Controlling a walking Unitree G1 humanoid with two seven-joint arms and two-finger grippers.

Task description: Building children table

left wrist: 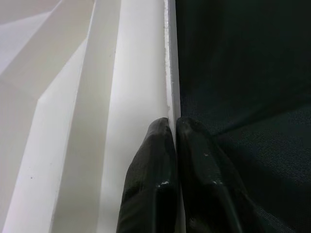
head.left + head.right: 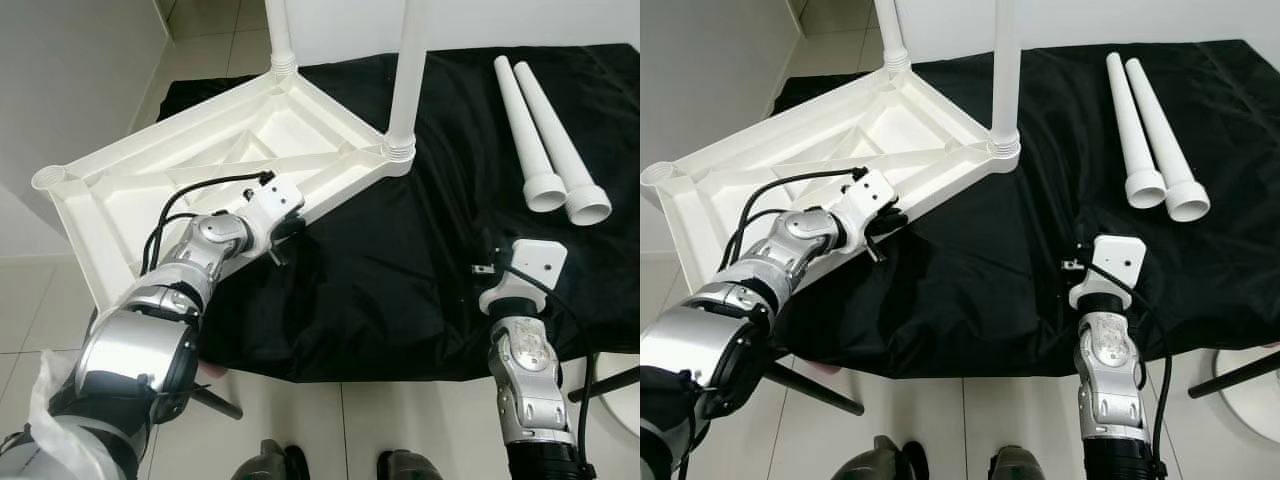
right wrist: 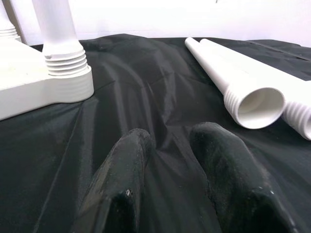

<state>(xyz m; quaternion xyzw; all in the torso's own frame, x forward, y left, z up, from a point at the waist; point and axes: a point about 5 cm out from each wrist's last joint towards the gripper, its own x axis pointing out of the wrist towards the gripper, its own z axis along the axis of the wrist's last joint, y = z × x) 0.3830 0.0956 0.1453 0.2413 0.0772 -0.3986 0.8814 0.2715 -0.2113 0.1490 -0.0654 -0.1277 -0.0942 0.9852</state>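
Tabletop (image 2: pixel 170 180) is lying upside down on the black cloth (image 2: pixel 400 270) at the left, its near rim clamped by the left gripper (image 1: pixel 173 127). Two loose legs (image 2: pixel 545 140) are lying far right, long axes running near-to-far, threaded ends nearest the right gripper (image 3: pixel 170 136), whose fingers are standing apart, empty.

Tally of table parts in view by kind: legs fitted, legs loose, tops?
Table top, upside down on the black cloth: 1
Legs screwed into the top: 2
Loose legs lying on the cloth: 2
Total: 5 parts
Left gripper pinches the top's edge; right gripper hovers open over the cloth.
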